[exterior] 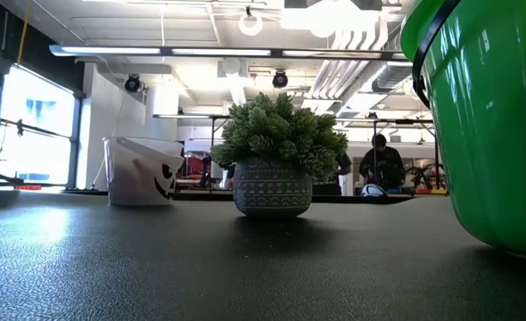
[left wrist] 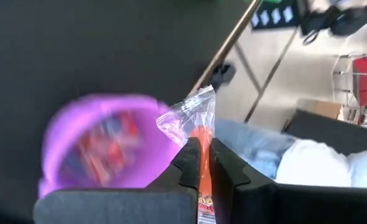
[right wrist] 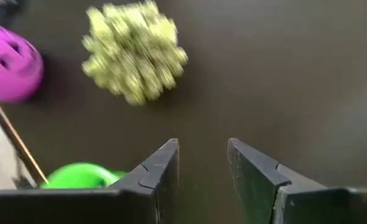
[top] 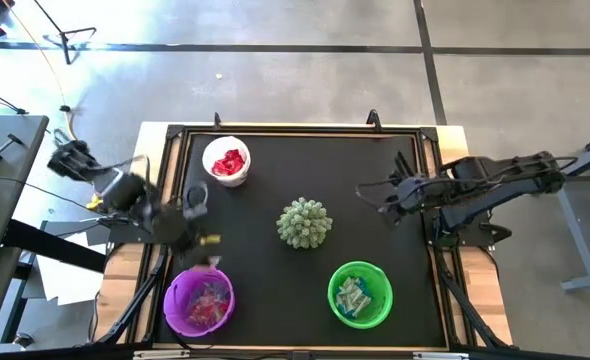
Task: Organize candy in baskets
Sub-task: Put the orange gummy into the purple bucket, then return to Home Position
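Note:
Three baskets stand on the black table. The white basket (top: 226, 161) at the far left holds red candy. The purple basket (top: 199, 300) at the near left holds mixed candy. The green basket (top: 360, 294) at the near right holds blue-and-silver candy. My left gripper (top: 207, 245) (left wrist: 204, 146) hovers just beyond the purple basket (left wrist: 102, 143), shut on one candy (left wrist: 196, 121) in a clear wrapper. My right gripper (top: 367, 191) (right wrist: 202, 149) hangs open over the table's right half, with nothing between its fingers. My left gripper pinches the candy between its two fingers at the orange middle (left wrist: 201, 134). The clear crinkled wrapper end (left wrist: 186, 112) sticks out past the fingertips. The candy is lifted clear of the table, beside the purple basket's rim.
A spiky pale-green plant (top: 304, 223) (exterior: 276, 165) in a small pot stands at the table's middle, between the baskets. A raised frame (top: 275, 130) runs round the table. In the low view the green basket (exterior: 490, 116) looms close at the right. People show far off in the room.

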